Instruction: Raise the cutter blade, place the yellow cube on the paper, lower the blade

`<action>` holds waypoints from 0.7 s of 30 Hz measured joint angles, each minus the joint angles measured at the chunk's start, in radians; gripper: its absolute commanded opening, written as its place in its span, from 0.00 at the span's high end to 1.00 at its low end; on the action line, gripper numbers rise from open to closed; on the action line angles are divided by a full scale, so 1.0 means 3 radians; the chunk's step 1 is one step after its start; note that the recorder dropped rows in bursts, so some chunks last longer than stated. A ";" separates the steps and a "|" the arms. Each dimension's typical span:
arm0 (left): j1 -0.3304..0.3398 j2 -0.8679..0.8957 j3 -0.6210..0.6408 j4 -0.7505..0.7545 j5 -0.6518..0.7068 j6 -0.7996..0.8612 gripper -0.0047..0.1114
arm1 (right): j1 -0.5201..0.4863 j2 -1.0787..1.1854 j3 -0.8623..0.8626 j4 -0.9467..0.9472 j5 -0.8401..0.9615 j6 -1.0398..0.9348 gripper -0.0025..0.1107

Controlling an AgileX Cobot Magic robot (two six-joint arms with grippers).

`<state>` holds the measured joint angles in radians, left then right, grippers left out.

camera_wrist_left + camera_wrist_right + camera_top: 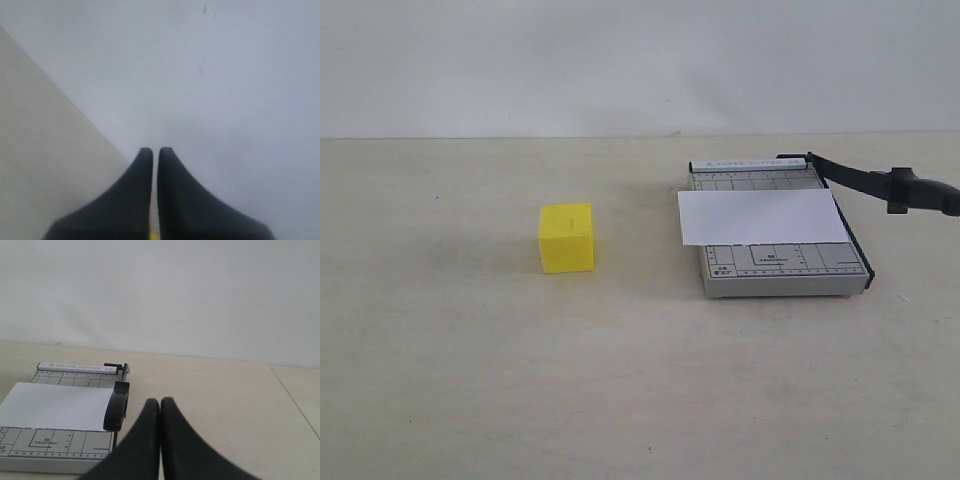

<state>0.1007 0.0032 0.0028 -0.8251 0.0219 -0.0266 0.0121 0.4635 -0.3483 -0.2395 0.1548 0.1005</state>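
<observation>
The yellow cube (566,238) rests on the table, left of the grey gridded cutter base (790,265). The white paper (760,215) lies across the base, sticking out a little past its left edge. The cutter blade (860,180) is lifted off the base and slants out to the right from its far hinge, ending in its thick handle (922,191). Neither gripper shows in the exterior view. My left gripper (155,149) is shut, facing the wall, with a yellow sliver low between its fingers. My right gripper (160,400) is shut and empty, beside the handle (116,410) without touching it.
The beige table (620,380) runs back to a plain white wall. In the right wrist view the cutter base (55,440) and paper (55,405) lie to one side of the fingers, with bare table and a seam line (295,400) on the other.
</observation>
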 measured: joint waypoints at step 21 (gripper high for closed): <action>-0.0436 0.3834 -0.2343 -0.2661 0.2475 0.4705 0.92 | 0.0000 0.0585 0.0000 0.0012 -0.0189 0.0043 0.98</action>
<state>-0.0302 1.1534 -0.7001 -1.6234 0.7645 1.3848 0.0121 0.6389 -0.3483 -0.2361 0.0980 0.1132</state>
